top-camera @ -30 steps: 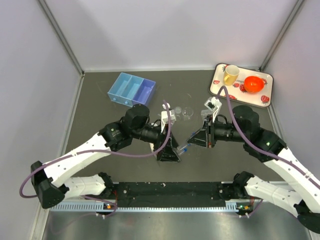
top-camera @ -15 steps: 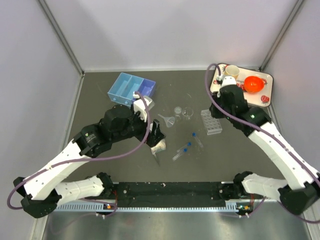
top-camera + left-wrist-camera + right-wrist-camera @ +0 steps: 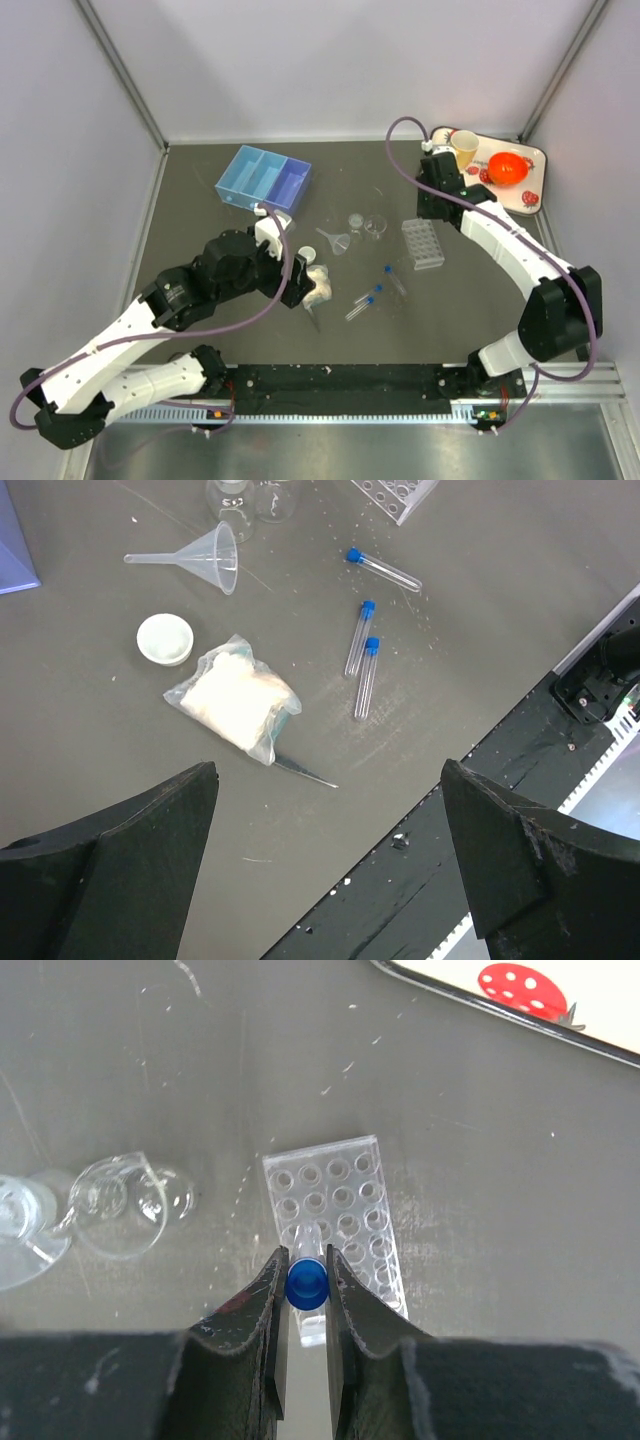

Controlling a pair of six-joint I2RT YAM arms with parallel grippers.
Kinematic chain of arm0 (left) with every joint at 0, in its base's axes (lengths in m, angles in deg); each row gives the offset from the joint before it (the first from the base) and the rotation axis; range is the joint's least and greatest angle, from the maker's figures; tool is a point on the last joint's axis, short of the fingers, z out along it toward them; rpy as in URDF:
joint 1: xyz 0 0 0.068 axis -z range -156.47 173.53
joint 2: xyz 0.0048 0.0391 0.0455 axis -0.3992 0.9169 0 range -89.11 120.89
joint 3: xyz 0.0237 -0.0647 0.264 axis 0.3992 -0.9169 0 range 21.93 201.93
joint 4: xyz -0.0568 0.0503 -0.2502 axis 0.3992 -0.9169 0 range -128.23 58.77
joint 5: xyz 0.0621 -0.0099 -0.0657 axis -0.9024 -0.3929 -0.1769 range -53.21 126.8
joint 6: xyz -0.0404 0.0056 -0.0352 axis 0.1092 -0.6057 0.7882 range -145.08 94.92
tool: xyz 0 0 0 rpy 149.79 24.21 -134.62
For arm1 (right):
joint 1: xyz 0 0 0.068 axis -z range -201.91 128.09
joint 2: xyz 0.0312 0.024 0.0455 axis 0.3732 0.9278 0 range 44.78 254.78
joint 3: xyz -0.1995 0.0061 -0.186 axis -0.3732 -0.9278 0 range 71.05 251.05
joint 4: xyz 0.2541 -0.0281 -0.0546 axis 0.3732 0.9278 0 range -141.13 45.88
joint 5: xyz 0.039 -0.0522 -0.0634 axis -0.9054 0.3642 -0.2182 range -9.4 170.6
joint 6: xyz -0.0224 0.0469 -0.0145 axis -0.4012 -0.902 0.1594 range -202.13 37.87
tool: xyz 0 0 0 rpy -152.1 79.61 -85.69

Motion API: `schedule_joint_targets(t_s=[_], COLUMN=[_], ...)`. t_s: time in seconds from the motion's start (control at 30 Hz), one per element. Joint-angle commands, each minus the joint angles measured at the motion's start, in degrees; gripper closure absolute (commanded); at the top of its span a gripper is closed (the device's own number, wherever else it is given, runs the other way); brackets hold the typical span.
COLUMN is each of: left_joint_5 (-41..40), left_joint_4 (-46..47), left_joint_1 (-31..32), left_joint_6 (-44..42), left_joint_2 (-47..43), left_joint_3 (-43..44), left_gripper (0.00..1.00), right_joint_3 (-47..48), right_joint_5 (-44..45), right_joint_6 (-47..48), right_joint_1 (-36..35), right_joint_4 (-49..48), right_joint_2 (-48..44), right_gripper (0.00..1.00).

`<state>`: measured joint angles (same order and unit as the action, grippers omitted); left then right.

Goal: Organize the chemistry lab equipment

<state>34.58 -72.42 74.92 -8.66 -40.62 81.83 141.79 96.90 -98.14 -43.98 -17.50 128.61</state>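
Note:
My right gripper (image 3: 307, 1290) is shut on a small clear blue-capped tube (image 3: 307, 1280) and holds it upright just above the near rows of the clear tube rack (image 3: 350, 1195). In the top view this gripper (image 3: 431, 213) hangs over the rack (image 3: 424, 245). My left gripper (image 3: 330, 850) is wide open and empty, raised over the table near the bag of white material (image 3: 232, 704). Three blue-capped tubes (image 3: 366, 678) lie right of the bag. The clear funnel (image 3: 200, 554) lies on its side. Two tiny beakers (image 3: 366, 224) stand behind it. The blue three-compartment tray (image 3: 264, 178) sits far left.
A small white round lid (image 3: 165, 639) lies beside the bag. The strawberry-patterned tray (image 3: 528, 197) with the yellow mug (image 3: 462, 150) and orange bowl (image 3: 508, 167) stands at the back right. A black rail (image 3: 340, 380) runs along the table's near edge.
Both arms have drawn apart from the middle. My right gripper has carried a tube back to above the rack. My left gripper has pulled away left, open; the bag lies on the table.

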Motion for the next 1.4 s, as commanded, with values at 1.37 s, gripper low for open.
schedule_joint_targets(t_s=[1.37], left_joint_5=[2.0], left_joint_4=[3.7], left_joint_1=[0.2], left_joint_6=[-1.9], left_joint_2=[-2.2], left_joint_3=[-1.2], left_gripper=[0.01], right_joint_3=[-1.4], right_joint_5=[-1.1], right_joint_6=[-1.3], right_joint_1=[8.6], right_joint_4=[-8.8], right_joint_2=[10.3], right_gripper=[1.0])
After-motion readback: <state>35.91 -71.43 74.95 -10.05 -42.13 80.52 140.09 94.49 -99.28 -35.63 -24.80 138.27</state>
